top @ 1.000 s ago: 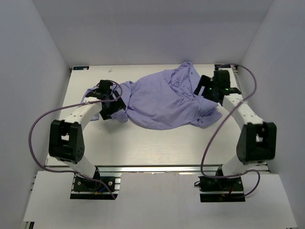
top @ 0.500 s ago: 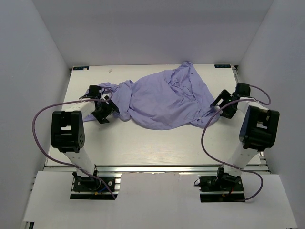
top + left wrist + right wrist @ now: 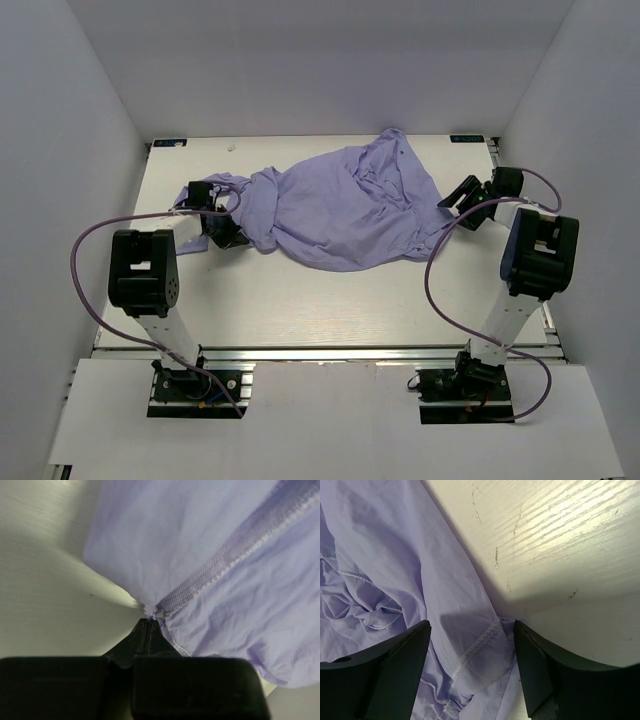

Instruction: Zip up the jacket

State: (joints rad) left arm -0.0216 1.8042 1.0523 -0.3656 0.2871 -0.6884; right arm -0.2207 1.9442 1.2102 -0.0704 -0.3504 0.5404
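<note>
- Jacket (image 3: 340, 215), lavender, lay crumpled on the far half of the white table (image 3: 300, 300), spread wide from the left side to the right side, heavily wrinkled.
- One peak of cloth pointed toward the back edge of the table, right of centre.
- Left gripper (image 3: 225, 232) sat low at the jacket's left end, touching the fabric there.
- In the left wrist view the left gripper (image 3: 147, 622) had its fingers pressed together, pinching a small bunched corner of the jacket (image 3: 200, 540).
- A woven tape strip (image 3: 235, 550) with a stitched edge ran diagonally up from that pinched point; could not tell if zipper teeth were on it.
- Fabric fanned out above and to the right of the pinch, with bare table on the left.
- Right gripper (image 3: 462, 195) was at the jacket's right end, near the table's right edge.
- In the right wrist view the right gripper (image 3: 470, 630) had its fingers (image 3: 395, 665) spread wide, nothing clamped.
- A fold of the jacket (image 3: 395, 555) with a stitched seam (image 3: 480, 645) lay between the spread fingers, over the table; could not tell if the pads touched the cloth.
- Purple cables (image 3: 85, 255) looped from both arms.
</note>
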